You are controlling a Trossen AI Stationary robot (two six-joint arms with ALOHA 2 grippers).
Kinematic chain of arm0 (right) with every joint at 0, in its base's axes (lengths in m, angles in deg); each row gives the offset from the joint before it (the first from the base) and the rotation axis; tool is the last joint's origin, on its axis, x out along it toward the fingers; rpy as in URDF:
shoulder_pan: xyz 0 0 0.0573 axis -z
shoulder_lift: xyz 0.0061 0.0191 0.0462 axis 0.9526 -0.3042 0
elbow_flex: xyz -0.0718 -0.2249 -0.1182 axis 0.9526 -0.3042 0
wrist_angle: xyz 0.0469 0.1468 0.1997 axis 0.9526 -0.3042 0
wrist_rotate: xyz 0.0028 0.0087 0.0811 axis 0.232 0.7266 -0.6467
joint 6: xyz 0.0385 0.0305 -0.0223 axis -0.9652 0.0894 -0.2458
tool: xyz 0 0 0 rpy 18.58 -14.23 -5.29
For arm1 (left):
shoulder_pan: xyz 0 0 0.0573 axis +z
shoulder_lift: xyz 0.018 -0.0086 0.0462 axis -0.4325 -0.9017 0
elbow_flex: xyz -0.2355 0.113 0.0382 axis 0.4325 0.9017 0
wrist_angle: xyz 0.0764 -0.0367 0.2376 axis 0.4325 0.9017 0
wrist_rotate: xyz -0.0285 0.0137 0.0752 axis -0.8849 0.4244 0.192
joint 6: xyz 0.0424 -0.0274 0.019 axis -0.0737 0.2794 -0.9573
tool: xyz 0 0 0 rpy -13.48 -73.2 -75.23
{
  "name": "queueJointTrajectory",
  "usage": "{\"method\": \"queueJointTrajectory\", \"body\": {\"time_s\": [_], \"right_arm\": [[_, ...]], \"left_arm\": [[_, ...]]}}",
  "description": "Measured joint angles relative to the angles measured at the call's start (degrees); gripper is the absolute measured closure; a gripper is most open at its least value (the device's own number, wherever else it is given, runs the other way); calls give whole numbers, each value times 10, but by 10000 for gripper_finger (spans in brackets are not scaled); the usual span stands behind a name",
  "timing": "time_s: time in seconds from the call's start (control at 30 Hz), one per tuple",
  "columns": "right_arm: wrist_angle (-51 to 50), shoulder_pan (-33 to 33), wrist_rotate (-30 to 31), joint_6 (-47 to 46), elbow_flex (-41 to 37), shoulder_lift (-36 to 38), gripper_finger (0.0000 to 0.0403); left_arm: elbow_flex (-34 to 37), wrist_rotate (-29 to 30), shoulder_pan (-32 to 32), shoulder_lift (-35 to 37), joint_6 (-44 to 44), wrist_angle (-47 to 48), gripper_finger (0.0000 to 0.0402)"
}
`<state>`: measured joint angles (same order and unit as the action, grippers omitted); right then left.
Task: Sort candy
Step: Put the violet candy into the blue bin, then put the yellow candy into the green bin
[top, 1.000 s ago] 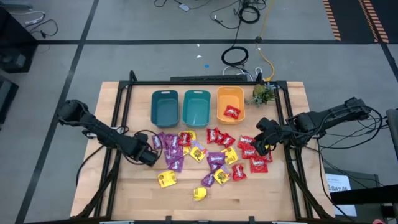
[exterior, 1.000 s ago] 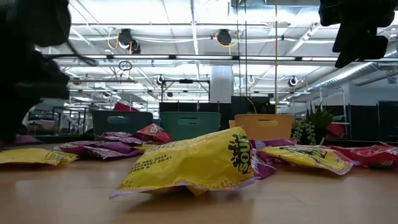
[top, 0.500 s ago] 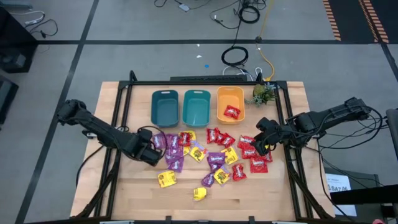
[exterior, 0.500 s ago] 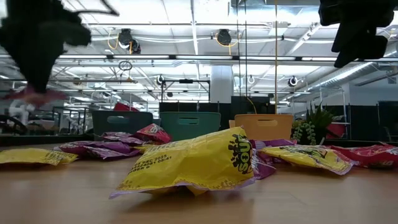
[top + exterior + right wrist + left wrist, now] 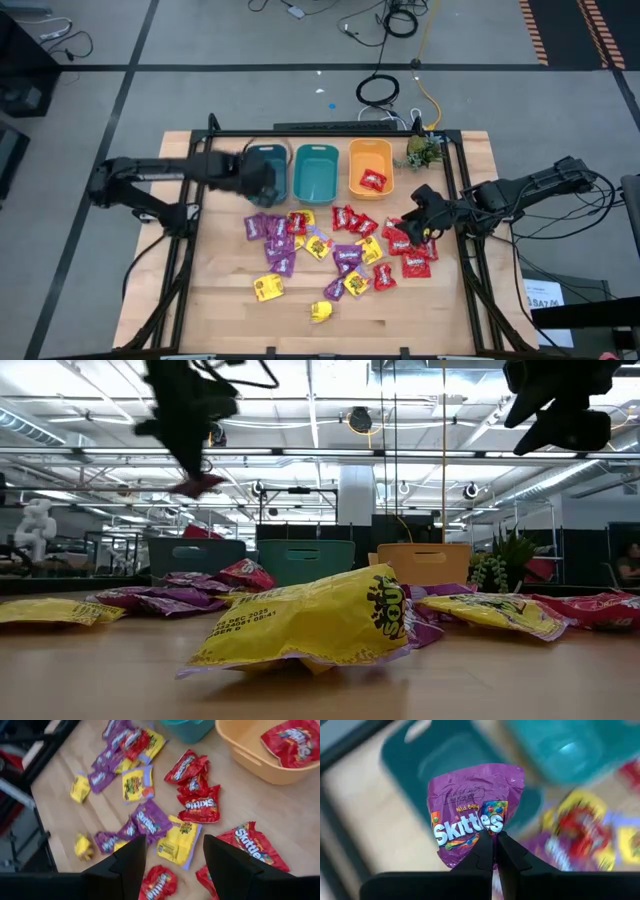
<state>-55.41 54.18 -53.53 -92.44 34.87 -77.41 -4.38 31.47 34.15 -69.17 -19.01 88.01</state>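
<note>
Wooden table (image 5: 230, 310), light plank top, sits centre frame in the high view on a grey floor (image 5: 200, 40) crossed by dark seam lines. Coiled black cable (image 5: 377, 90) on floor above the table; orange-black hazard striping (image 5: 585, 30) upper right. Low view: white ceiling with trusses and hanging round lamps (image 5: 361, 420), white column (image 5: 354, 495) mid-frame.

Candy packets (image 5: 340, 245): purple, yellow, red. Bins: dark teal (image 5: 266, 172), lighter teal (image 5: 316, 172), orange (image 5: 370, 160). Worktop (image 5: 400, 310): pale wood. Held packet (image 5: 472, 812): purple, white lettering, rainbow stripe.
</note>
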Motion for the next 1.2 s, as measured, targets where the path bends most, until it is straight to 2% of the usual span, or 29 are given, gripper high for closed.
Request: {"method": "queueJointTrajectory", "body": {"time_s": [0.1, 0.23, 0.43, 0.67, 0.77, 0.93, 1.2], "right_arm": [[0, 0, 5, -35, 0, 0, 215], [0, 0, 4, -65, 0, 0, 215], [0, 0, 5, -108, 0, 0, 215], [-1, 0, 34, -125, 0, 0, 215], [-3, 0, 34, -90, 0, 0, 215], [-4, 0, 34, 18, 0, -7, 215], [16, 0, 33, 115, 0, -76, 215]], "left_arm": [[0, -16, 63, -2, -109, -85, 390], [-1, -21, 118, -1, -204, -141, 345], [-1, -38, 170, -1, -269, -142, 285], [-1, -47, 195, -1, -331, -142, 273], [-1, -47, 196, -1, -346, -142, 273], [-1, -48, 196, -1, -342, -137, 272], [0, -115, 170, 5, -317, -70, 272]]}}
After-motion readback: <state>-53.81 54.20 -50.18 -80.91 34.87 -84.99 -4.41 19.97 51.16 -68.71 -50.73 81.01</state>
